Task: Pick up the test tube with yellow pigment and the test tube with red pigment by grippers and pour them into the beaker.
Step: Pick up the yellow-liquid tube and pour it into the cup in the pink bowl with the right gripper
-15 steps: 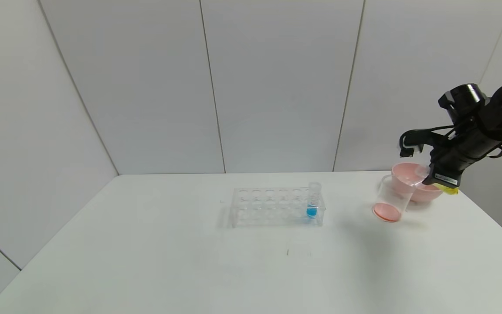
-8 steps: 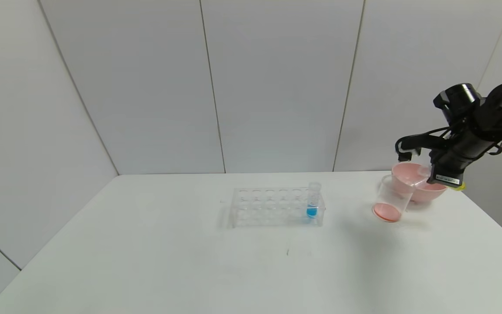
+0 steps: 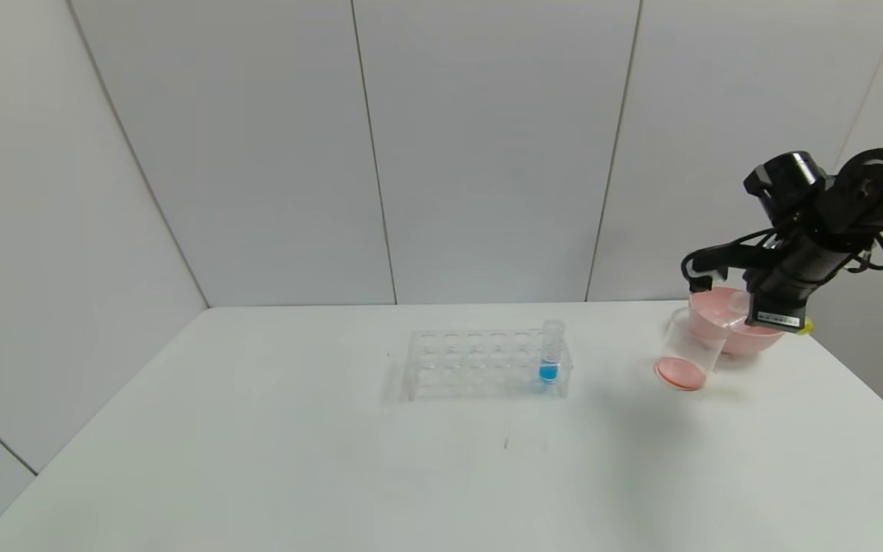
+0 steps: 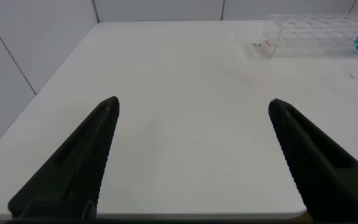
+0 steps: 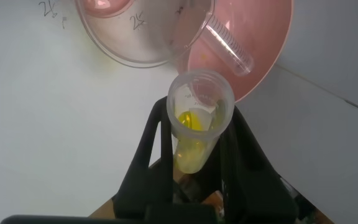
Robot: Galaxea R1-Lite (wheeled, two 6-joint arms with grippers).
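Note:
My right gripper (image 3: 773, 313) is shut on the test tube with yellow pigment (image 5: 197, 127). It holds the tube tilted above the pink bowl, just behind and to the right of the beaker (image 3: 691, 349). The tube's yellow end (image 3: 805, 327) sticks out behind the fingers, and its open mouth points toward the beaker (image 5: 138, 34). The beaker stands upright with orange-red liquid in its bottom. No tube with red liquid shows. A clear empty tube (image 5: 229, 53) lies in the pink bowl. My left gripper (image 4: 192, 104) is open and empty over the table's left part.
The pink bowl (image 3: 713, 305) stands right behind the beaker, near the table's right edge; it also shows in the right wrist view (image 5: 263, 56). A clear tube rack (image 3: 480, 366) at mid-table holds one tube with blue liquid (image 3: 549, 356). The left wrist view shows the rack (image 4: 309, 28) far off.
My right arm has turned slightly with the yellow tube, still close to the beaker. The beaker, bowl and rack have not moved.

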